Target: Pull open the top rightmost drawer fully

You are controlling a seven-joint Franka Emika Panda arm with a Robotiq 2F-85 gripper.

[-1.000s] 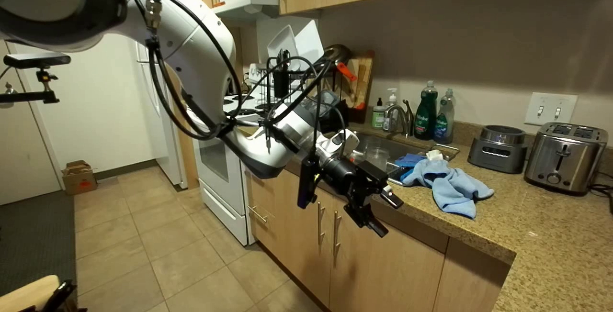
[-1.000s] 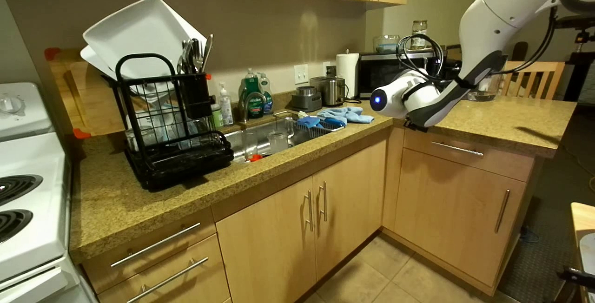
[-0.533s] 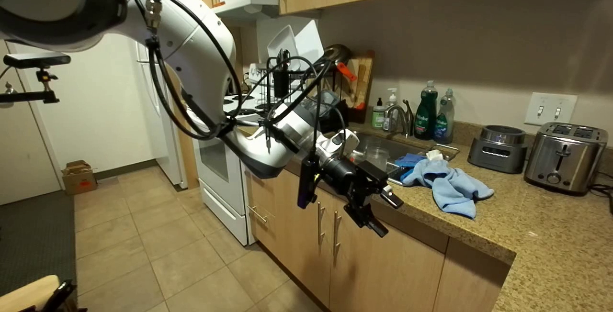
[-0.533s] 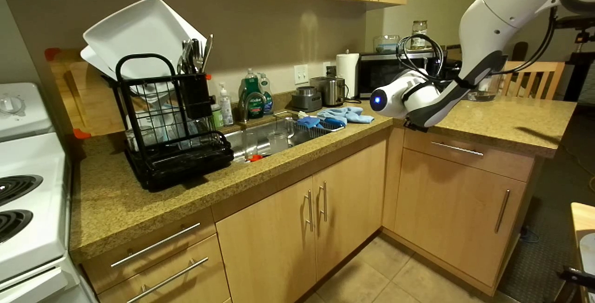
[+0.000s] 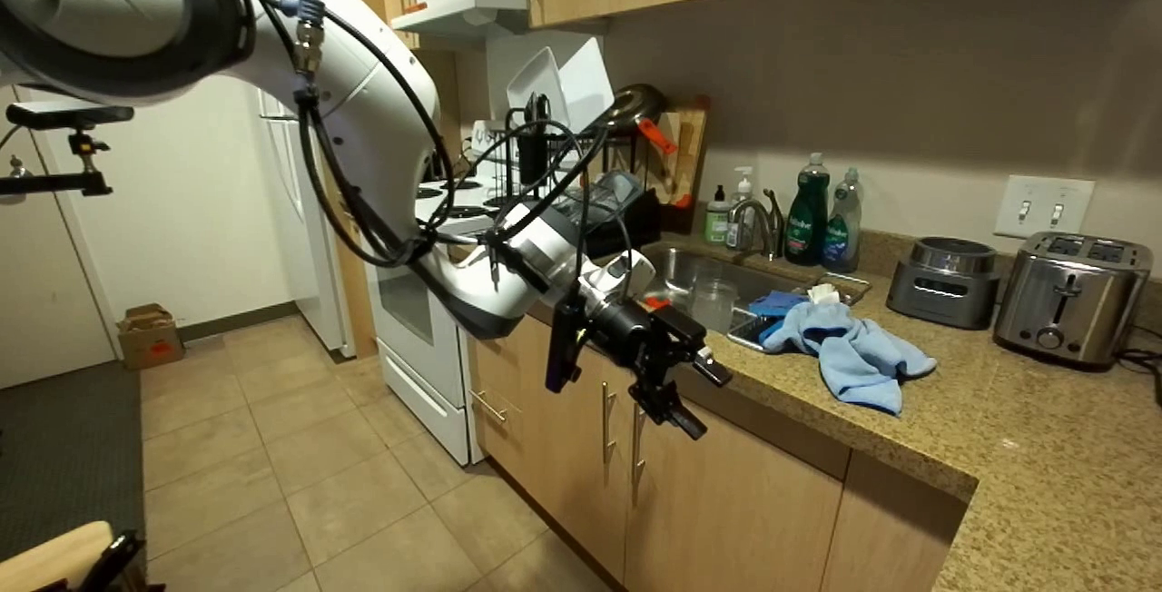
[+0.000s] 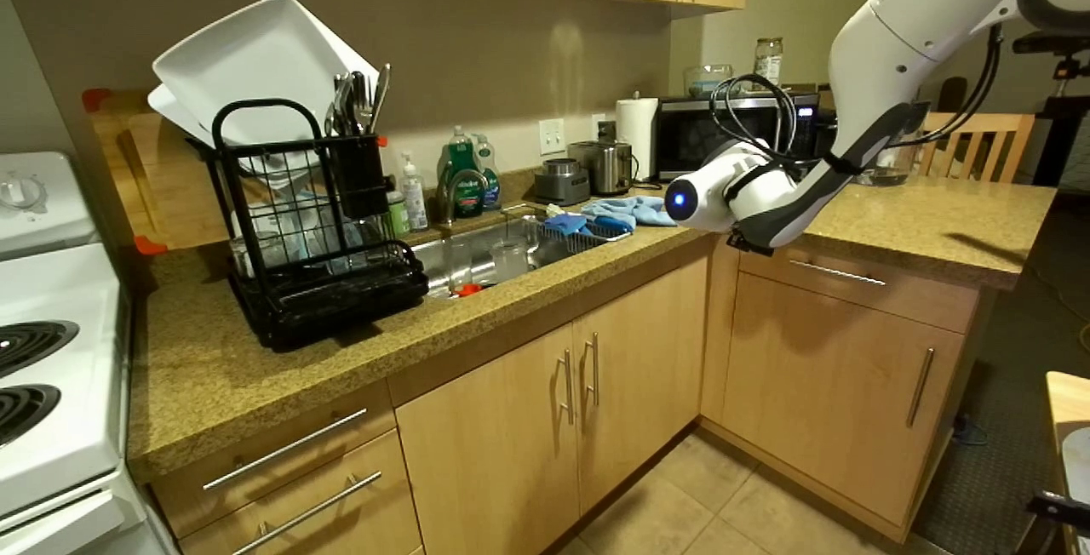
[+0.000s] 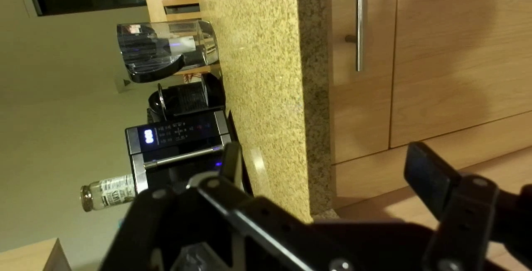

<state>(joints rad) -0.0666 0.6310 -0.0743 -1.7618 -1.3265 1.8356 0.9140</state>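
Note:
The top rightmost drawer is a wide tan wooden front under the right-hand counter, seen in an exterior view (image 6: pixel 928 297). It is closed, with a horizontal silver bar handle (image 6: pixel 839 271). In the wrist view, turned sideways, the drawer front (image 7: pixel 376 113) and handle (image 7: pixel 360 21) show at upper right of the jaws. My gripper (image 5: pixel 705 399) is open and empty, in front of the sink cabinet beside the counter edge. Its fingers are spread wide in the wrist view (image 7: pixel 326 165), apart from the handle. In an exterior view the arm's wrist (image 6: pixel 711 193) hides the gripper.
The granite counter edge (image 7: pixel 318 96) juts out above the drawer. A tall door (image 6: pixel 834 393) with a vertical bar handle is below it. The sink cabinet doors (image 5: pixel 726 501) meet it at the corner. A blue cloth (image 5: pixel 849 351) and toaster (image 5: pixel 1076 297) stand on the counter.
The arm and open gripper have shifted a little to the left in both exterior views, and the fingertips are slightly higher in one of them. The drawer has not moved.

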